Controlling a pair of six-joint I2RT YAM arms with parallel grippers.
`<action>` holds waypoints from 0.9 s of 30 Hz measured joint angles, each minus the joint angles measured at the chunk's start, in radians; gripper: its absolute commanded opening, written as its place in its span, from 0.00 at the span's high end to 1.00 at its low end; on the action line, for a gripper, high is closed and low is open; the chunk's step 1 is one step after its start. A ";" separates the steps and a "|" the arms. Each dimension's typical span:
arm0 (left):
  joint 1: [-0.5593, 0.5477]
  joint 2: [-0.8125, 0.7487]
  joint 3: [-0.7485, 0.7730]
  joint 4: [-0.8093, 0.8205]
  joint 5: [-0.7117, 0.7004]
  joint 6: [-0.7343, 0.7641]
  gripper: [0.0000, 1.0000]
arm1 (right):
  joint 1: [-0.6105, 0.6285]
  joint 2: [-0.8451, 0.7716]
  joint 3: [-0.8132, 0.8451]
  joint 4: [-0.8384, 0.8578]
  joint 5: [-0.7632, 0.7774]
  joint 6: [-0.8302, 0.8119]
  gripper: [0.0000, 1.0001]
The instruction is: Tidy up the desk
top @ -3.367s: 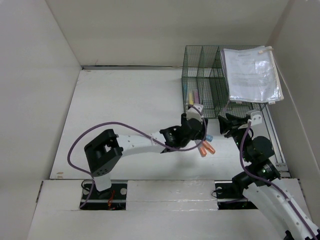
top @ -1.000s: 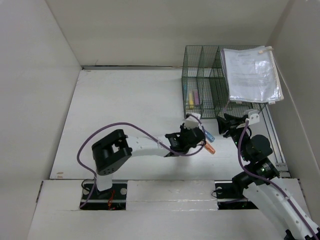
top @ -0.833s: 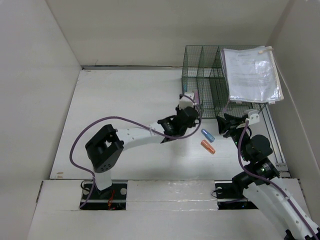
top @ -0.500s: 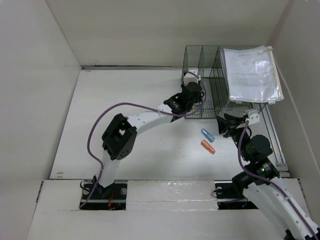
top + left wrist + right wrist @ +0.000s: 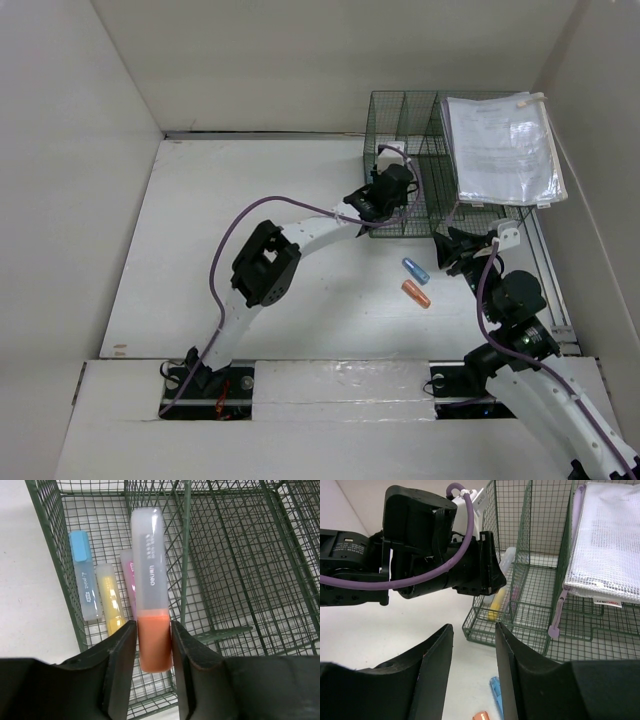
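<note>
Grips orange highlighter [image 5: 149, 575] in left gripper [image 5: 152, 632] over rack [image 5: 385, 120], upper centre-right, above desk [image 5: 250, 220]. Stretches left arm [image 5: 305, 225] diagonally from lower left. Holds right gripper [image 5: 473, 636] parted, empty, lower right.

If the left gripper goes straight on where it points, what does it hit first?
The left gripper, shut on an orange highlighter, points into the rack. Its cap would probably meet the divider or the pink highlighter below first; depth is unclear.

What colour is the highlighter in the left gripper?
Orange, with a frosted clear cap; the highlighter shows best in the left wrist view.
</note>
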 measured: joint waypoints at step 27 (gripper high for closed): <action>-0.202 -0.413 -0.630 0.152 0.021 -0.021 0.53 | 0.000 -0.018 0.000 -0.001 0.031 0.003 0.94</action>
